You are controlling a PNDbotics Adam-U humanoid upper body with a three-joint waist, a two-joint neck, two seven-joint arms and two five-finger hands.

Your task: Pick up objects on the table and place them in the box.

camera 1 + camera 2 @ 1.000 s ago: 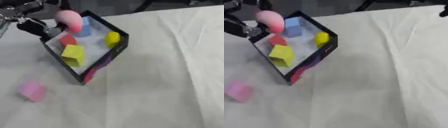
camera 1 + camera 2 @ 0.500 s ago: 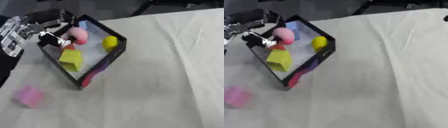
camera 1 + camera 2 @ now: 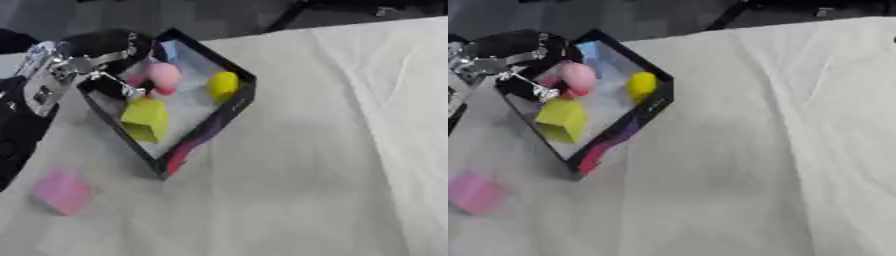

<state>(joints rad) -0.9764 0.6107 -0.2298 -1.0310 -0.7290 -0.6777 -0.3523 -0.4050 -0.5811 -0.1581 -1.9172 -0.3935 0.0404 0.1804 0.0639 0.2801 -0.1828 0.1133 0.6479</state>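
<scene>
One pink block [image 3: 61,191] lay nearest, alone on the white worktop [image 3: 332,165], well apart from the box [image 3: 229,107] and down to its left. It was not in the box yet, so more of the job was left.

Farther back sat the black box, turned at a slant. Inside it were a yellow-green block [image 3: 145,119], a yellow round thing [image 3: 222,85], something blue [image 3: 171,51] in the far corner, and a pink egg-shaped thing [image 3: 163,76].

The left hand [image 3: 98,76] was over the box's left wall, right beside the pink egg. I could not tell if its fingers were holding the egg or had let it go, because they were too blurry. The right hand did not show at all.

To do this step well, I think the hand should be open, with the egg let go, and then go straight up. It should not bump the wall, because that could push the box. Then it could go for the pink block, coming down from above.
</scene>
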